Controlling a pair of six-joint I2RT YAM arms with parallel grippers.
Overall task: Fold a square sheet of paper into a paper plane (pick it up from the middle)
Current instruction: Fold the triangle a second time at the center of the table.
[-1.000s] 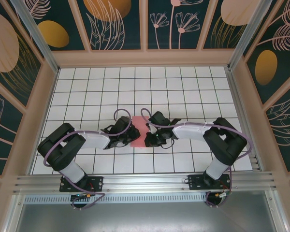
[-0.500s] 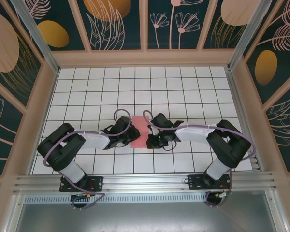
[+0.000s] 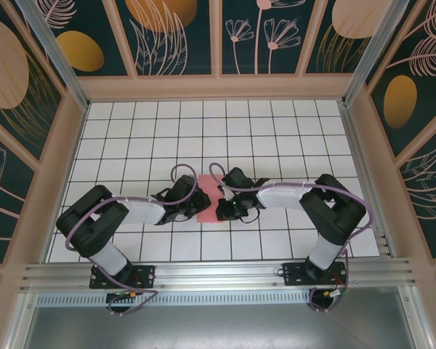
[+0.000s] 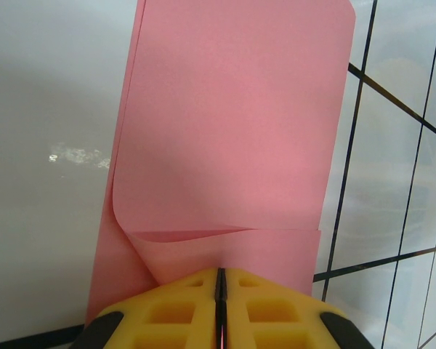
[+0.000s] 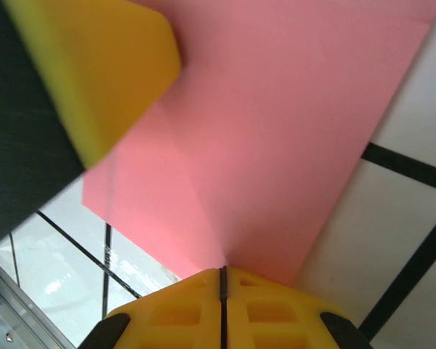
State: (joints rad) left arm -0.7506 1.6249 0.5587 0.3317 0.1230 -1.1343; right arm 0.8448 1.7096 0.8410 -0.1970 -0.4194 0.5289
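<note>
At mid-bench (image 3: 276,138) the square sheet of paper (image 3: 209,196) lies folded double, L hand (image 4: 219,280) and R hand (image 5: 222,280) each closed with fingertips down on it. Half-fold step, prob.; next: press crease, layers aligned.

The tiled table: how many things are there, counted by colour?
Pink sheet of paper: 1
Black robot arms: 2
Yellow end effectors: 2
Total: 5
</note>
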